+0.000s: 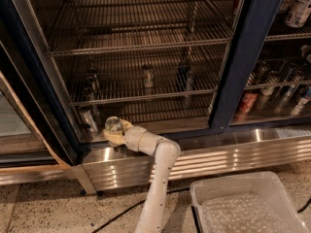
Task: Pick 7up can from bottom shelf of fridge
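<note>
- Speckled terrazzo floor [48, 212] runs in front of a large display fridge [238, 72] with dark navy door frames and a ribbed stainless-steel base [218, 154]; a clear plastic bin [204, 191] sits on the floor at lower right.
- The chrome wire-grid bottom shelf [160, 114] spans the open compartment, dim behind its thicker front rail.
- A slim 7up can [113, 124], with a shiny silver top and dull silvery-grey body, is held just out past the shelf's front edge, near its left corner.
- The two-finger gripper [114, 131] on the white arm [160, 178] is clamped around that can, tan pads against its sides.
- The can hangs clear of the rack.
- Another small silvery can [88, 119] stands just left of it, nearer the shelf's left edge.
</note>
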Available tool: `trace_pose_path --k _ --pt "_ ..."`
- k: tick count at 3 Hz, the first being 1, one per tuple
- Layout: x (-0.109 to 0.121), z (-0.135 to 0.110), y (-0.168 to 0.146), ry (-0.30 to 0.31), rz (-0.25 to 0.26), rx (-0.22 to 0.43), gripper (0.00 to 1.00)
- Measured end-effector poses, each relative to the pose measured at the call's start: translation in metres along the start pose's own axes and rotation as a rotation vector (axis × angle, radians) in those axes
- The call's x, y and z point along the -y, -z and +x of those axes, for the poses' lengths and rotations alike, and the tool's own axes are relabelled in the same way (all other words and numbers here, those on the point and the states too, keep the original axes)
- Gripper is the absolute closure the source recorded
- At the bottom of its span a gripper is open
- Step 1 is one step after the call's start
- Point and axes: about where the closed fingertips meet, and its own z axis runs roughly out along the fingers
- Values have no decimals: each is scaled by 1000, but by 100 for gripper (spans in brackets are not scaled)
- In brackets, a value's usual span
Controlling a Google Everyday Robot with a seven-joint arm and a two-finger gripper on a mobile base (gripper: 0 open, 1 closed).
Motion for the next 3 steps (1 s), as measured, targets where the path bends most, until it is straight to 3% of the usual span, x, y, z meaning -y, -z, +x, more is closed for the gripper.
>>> trace_pose_path --k 3 --pt "-1 8 -2 -4 1 -3 100"
